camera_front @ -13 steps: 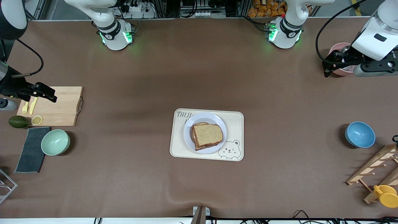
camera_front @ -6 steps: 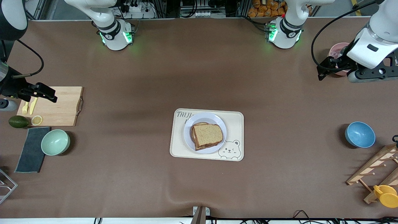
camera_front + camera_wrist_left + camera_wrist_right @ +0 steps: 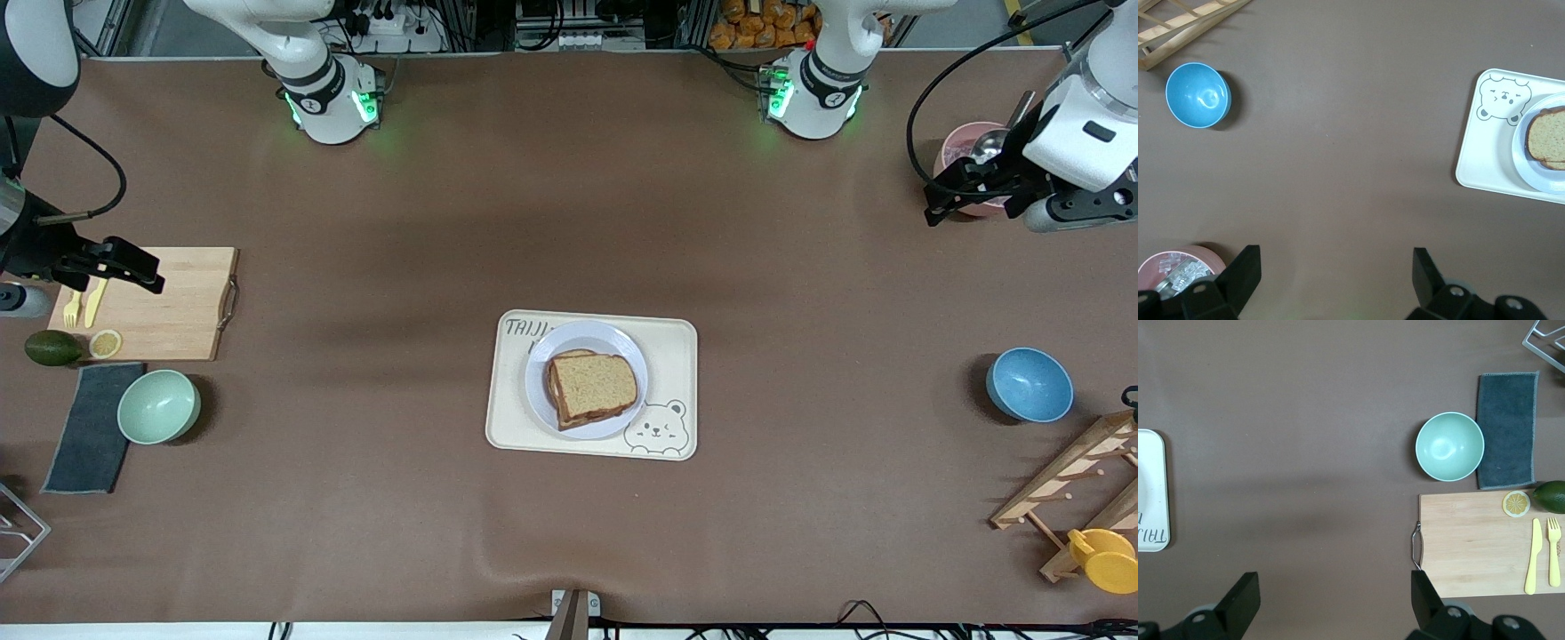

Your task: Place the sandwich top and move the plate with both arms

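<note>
- Right claw (image 3: 133,267): released, jaws wide, empty; hangs over the cutting board (image 3: 169,307) at the right arm's end of the tabletop (image 3: 356,516). On or beside that board: yellow knife and fork (image 3: 84,304), lemon slice (image 3: 105,343), avocado (image 3: 52,348); green bowl (image 3: 158,406) and grey cloth (image 3: 89,428) nearer the front camera.
- Tray (image 3: 680,356): mid-tabletop, carries the plate (image 3: 542,373).
- Sandwich top (image 3: 593,380): lies on the stacked sandwich on the plate, so the placing step looks done.
- Step in hand, by judgement: the two-arm plate move, not yet begun; both claws are well apart from the plate.
- Next move calls for: each claw to approach the plate rim from its own end, low and level.
- Blue bowl (image 3: 1029,384), wooden rack (image 3: 1076,480): left arm's end.
- Left claw (image 3: 956,191): released, empty; over the pink bowl (image 3: 965,147).
</note>
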`<state>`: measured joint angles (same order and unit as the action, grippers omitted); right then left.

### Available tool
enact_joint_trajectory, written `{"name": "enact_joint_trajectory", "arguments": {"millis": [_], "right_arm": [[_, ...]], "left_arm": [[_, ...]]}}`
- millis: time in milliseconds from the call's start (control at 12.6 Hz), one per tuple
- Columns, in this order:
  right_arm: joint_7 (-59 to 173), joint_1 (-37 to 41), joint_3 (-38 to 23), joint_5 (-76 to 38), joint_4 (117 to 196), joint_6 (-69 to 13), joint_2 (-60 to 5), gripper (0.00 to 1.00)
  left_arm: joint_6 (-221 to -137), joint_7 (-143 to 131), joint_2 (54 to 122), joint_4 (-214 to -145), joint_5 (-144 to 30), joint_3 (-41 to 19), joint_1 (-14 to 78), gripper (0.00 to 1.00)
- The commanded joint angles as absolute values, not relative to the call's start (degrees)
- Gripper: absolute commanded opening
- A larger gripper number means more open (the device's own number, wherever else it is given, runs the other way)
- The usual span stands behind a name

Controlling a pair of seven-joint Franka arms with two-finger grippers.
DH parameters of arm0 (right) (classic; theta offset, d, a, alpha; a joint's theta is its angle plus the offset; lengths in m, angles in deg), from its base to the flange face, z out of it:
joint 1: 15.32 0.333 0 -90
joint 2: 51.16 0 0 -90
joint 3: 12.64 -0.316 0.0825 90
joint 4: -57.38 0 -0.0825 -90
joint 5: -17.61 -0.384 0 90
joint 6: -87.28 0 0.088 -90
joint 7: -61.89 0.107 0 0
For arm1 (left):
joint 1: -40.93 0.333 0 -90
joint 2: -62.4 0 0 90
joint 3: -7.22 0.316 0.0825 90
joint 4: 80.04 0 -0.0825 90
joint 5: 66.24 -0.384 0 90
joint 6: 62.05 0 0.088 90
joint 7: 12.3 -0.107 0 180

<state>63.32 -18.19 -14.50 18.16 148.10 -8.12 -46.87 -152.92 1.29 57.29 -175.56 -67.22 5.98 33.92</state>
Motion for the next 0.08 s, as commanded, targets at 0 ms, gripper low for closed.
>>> {"name": "enact_joint_trajectory", "arguments": {"millis": [0], "right_arm": [[63.12,-19.36,-15.45,18.58,147.29,-7.38,-46.58,1.0]], "left_arm": [[-153.72,1.41,55.98,-176.11,-66.95,6.08,34.25,1.0]]}}
